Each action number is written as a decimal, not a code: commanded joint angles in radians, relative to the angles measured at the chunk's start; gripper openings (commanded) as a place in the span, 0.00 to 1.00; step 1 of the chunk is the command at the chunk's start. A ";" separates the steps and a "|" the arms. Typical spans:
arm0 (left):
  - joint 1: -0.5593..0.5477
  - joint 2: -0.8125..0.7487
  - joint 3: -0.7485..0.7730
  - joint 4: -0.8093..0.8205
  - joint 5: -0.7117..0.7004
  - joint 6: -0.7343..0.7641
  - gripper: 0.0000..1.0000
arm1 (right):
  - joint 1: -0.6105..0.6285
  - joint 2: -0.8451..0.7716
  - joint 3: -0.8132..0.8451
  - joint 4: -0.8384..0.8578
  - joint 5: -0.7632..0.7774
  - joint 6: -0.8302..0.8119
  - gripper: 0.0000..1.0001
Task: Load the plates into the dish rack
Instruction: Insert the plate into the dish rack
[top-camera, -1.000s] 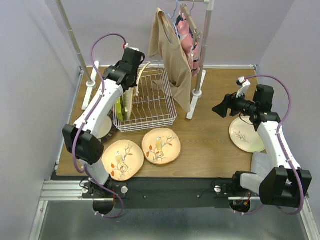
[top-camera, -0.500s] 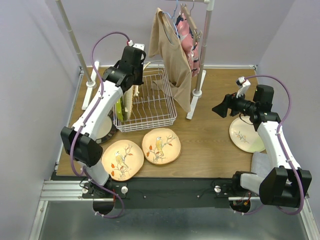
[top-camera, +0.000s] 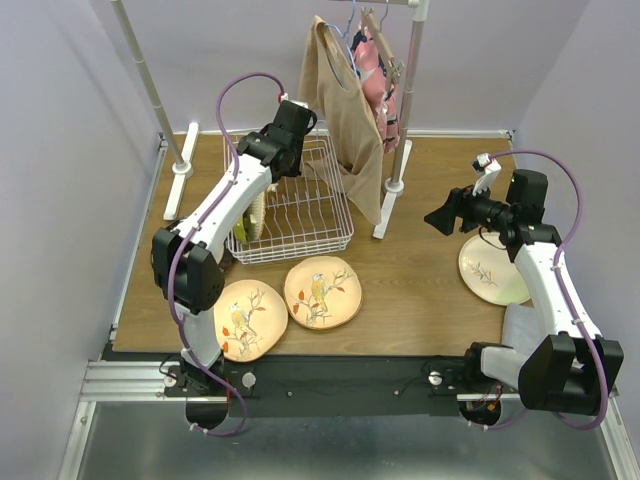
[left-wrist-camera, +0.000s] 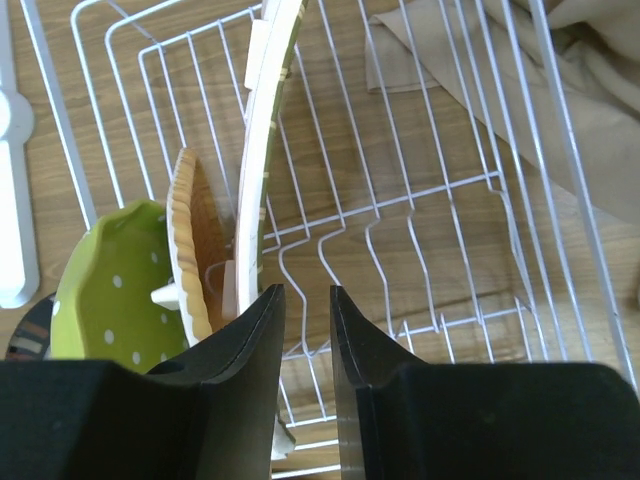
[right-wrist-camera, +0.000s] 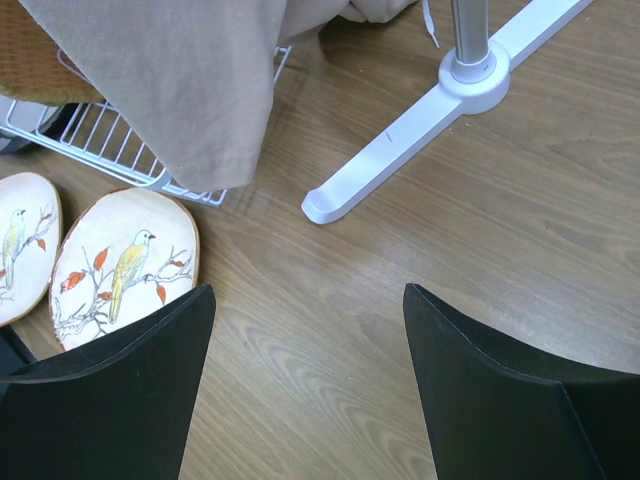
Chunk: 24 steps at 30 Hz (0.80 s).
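Top view, table centre taken as the dial.

Near edge: 2 peach bird plates (top-camera: 245, 318) (top-camera: 322, 292) lie flat side by side at 7 and 6 o'clock.

At 4 o'clock a cream-green plate (top-camera: 490, 270) lies flat. The right gripper (top-camera: 445, 215) hangs above the bare wood at 3 o'clock, jaws wide and empty.

At 11 o'clock stands the dish rack (top-camera: 300, 247). On its left side, 3 plates stand on edge: a cream plate (left-wrist-camera: 262, 150), an orange woven plate (left-wrist-camera: 190, 240) and a lime dotted plate (left-wrist-camera: 105, 290).

The left gripper (left-wrist-camera: 305, 295) is poised over the rack just right of the cream plate, jaws narrowly apart with nothing between them.

Beyond, at 1 o'clock, is a clothes-rail stand (top-camera: 410, 100) with hanging garments (top-camera: 345, 110).

Step in hand, as judged: 1 plate is seated and the arm is free. The next move calls for lifting clear of the prongs, then reaching to 7 o'clock and getting a finger under a flat plate's rim.
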 joint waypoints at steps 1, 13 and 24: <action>-0.009 0.012 0.062 -0.038 -0.105 0.005 0.34 | -0.007 0.007 -0.014 0.015 0.025 -0.010 0.84; -0.018 -0.054 0.048 0.034 -0.051 0.024 0.34 | -0.007 0.010 -0.015 0.014 0.023 -0.015 0.84; -0.009 0.078 0.178 -0.041 -0.130 0.036 0.34 | -0.007 0.008 -0.014 0.015 0.028 -0.015 0.84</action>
